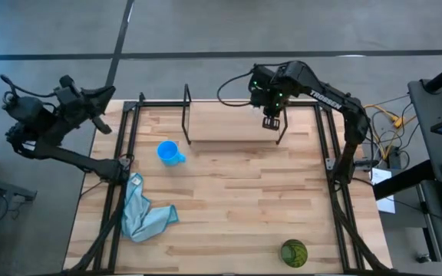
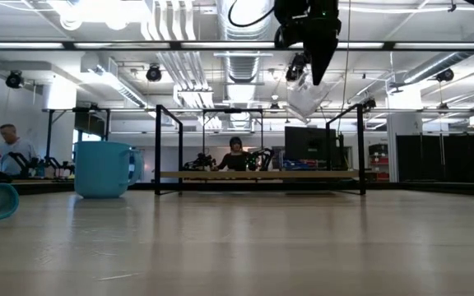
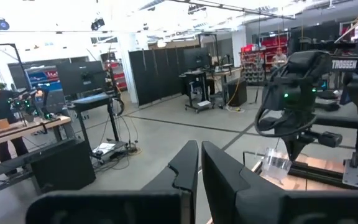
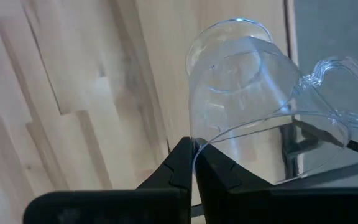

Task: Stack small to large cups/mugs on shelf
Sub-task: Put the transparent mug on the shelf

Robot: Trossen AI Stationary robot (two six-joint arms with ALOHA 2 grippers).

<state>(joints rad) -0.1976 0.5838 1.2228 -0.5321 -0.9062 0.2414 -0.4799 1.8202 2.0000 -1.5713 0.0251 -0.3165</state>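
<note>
**Clear cup pinched in the right gripper above the shelf**

Pinched at its rim between the right gripper's (image 4: 193,163) dark fingertips, the small clear cup (image 4: 253,99) hangs in the air, tilted, its see-through handle sticking out to one side. In the low view the cup (image 2: 305,97) sits well above the plank of the shelf (image 2: 257,175), near the shelf's right end frame, touching nothing below it. From overhead the right gripper (image 1: 272,121) is over the right end of the shelf (image 1: 229,123), at the far edge of the butcher-block table (image 1: 236,199).

Standing upright on the table, in front of the shelf's left end, is the bright blue mug (image 1: 169,152), its handle pointing toward the table's middle. The dark green patterned cup (image 1: 294,252) lies well apart from both, close to the table's near edge on the right.

Off the table's far left corner, the left gripper (image 3: 199,163) is raised with its fingers pressed together, gripping nothing. A light blue cloth (image 1: 142,213) lies crumpled by the left edge of the table.
</note>
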